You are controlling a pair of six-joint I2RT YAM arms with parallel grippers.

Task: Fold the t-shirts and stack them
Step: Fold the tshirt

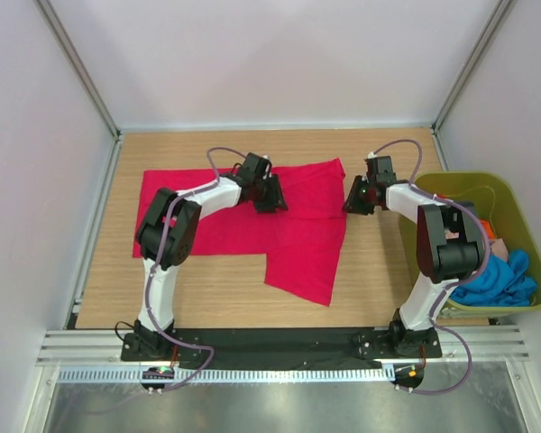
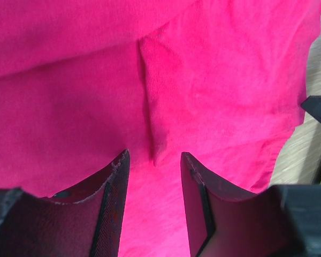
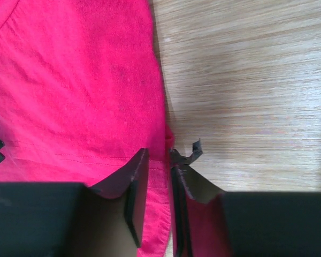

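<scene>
nearly closed at the right edge of the crimson t-shirt (image 3: 69, 80): right gripper (image 3: 159, 153); left gripper (image 2: 153, 154), jaws apart, above a crease.

Tub (image 1: 469, 179) right of half-folded t-shirt (image 1: 298, 244)

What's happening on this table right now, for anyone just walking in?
Two robot arms are working on a crimson t-shirt lying on the wooden table. The left gripper is poised, jaws apart, over a raised crease near the shirt's middle. The right gripper has its fingers nearly together on the shirt's right edge. The shirt is folded in half. More shirts, a blue one among them, lie in the green tub at the right.
</scene>
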